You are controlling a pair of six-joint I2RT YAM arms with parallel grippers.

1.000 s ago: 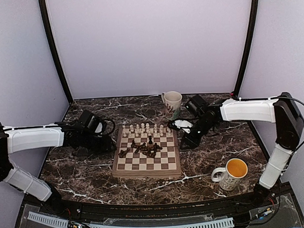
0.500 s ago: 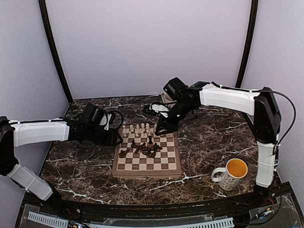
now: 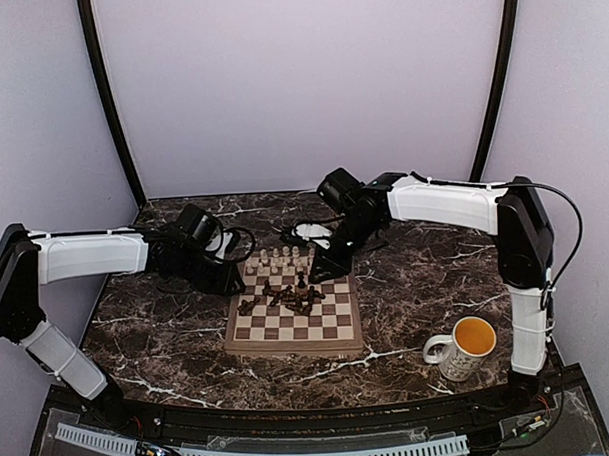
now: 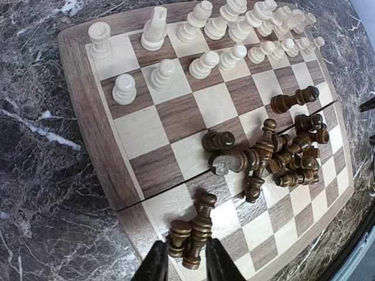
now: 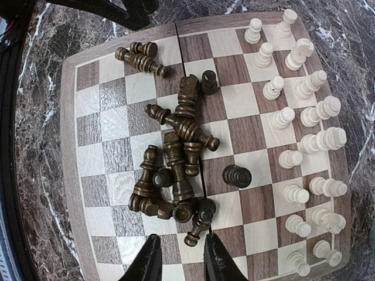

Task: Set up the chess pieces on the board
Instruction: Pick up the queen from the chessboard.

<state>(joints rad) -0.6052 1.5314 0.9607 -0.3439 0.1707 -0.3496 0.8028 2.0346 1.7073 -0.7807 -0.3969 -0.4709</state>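
left fingers (image 4: 157, 264) and right fingers (image 5: 147, 260) hover over board (image 3: 288, 334).

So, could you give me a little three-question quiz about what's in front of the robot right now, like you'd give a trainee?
1. True or false: the cream-white pieces stand in two rows along one edge of the board.
2. Most of the dark pieces are: A) standing in neat rows, B) lying in a heap mid-board, C) off the board entirely.
3. What colour shows inside the mug?

Key: 1 true; 2 B; 3 orange.
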